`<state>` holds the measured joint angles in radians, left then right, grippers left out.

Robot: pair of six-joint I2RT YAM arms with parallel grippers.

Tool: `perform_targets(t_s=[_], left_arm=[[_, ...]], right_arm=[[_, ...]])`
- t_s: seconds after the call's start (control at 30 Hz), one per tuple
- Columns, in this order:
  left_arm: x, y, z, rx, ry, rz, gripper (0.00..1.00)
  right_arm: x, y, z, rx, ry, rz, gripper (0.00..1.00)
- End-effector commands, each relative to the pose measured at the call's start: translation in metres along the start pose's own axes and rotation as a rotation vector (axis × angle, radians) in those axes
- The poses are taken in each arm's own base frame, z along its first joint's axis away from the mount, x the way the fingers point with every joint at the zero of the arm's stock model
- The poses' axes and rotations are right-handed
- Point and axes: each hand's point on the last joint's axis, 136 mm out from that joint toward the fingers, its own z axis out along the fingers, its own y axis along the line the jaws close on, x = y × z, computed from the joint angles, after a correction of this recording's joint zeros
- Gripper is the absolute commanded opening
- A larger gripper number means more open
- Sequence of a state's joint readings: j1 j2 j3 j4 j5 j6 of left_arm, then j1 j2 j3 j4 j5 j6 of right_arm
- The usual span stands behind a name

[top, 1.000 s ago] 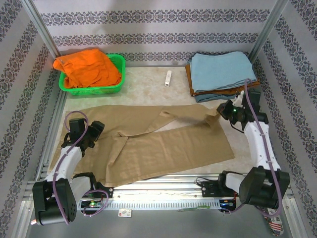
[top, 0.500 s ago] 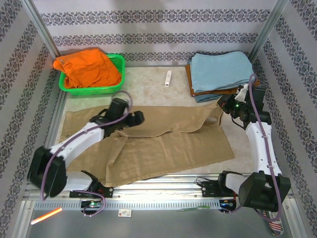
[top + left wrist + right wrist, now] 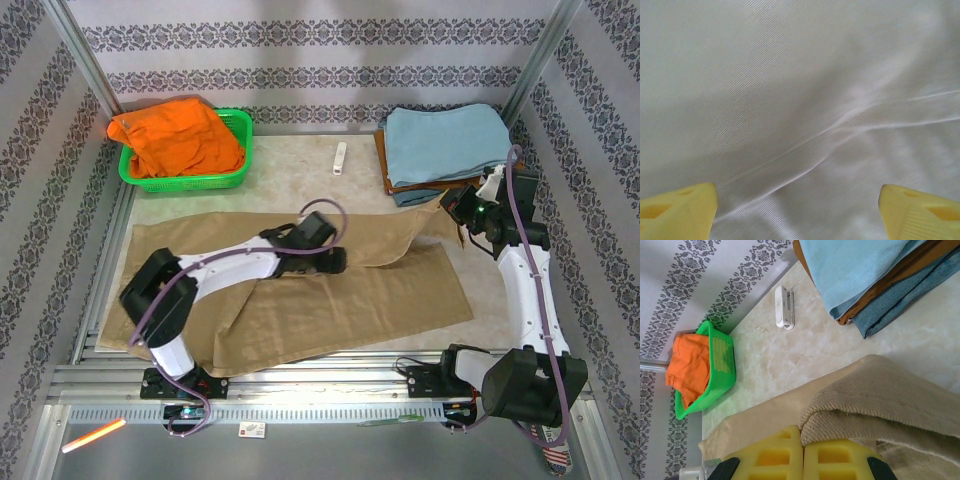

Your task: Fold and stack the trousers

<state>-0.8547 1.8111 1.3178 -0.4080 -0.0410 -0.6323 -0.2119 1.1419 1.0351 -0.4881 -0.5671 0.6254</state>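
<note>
Plain khaki-tan trousers (image 3: 385, 300); bright orange garment (image 3: 180, 145) in green basket (image 3: 190, 182), far left; light-blue cloth (image 3: 445, 140), far right; grey walls (image 3: 320, 40) with dark floral bands

A green plastic basket (image 3: 190, 184) sits in the table's (image 3: 300, 185) far left corner, heaped with a crumpled orange garment (image 3: 180, 140). In the far right corner lies a stack of folded cloths: a light-blue cloth (image 3: 445, 140) on top, a brown one (image 3: 920, 262) beneath it, and a darker blue one (image 3: 900, 307) lowest. Between the basket and the stack, near the far edge, lies a small white oblong object (image 3: 340, 158). An orange pen (image 3: 93, 436) rests beyond the near left corner.
</note>
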Motion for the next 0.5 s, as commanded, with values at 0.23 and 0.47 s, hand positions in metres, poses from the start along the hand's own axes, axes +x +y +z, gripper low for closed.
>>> perform_targets(t_s=[0.23, 0.47], left_arm=[[0.037, 0.052, 0.046, -0.433, 0.131, 0.35, 0.67], [0.022, 0.061, 0.04, -0.496, 0.072, 0.345, 0.12]], right_arm=[[-0.006, 0.008, -0.001, -0.039, -0.009, -0.004, 0.0], [-0.005, 0.004, -0.001, -0.03, -0.013, -0.009, 0.0]])
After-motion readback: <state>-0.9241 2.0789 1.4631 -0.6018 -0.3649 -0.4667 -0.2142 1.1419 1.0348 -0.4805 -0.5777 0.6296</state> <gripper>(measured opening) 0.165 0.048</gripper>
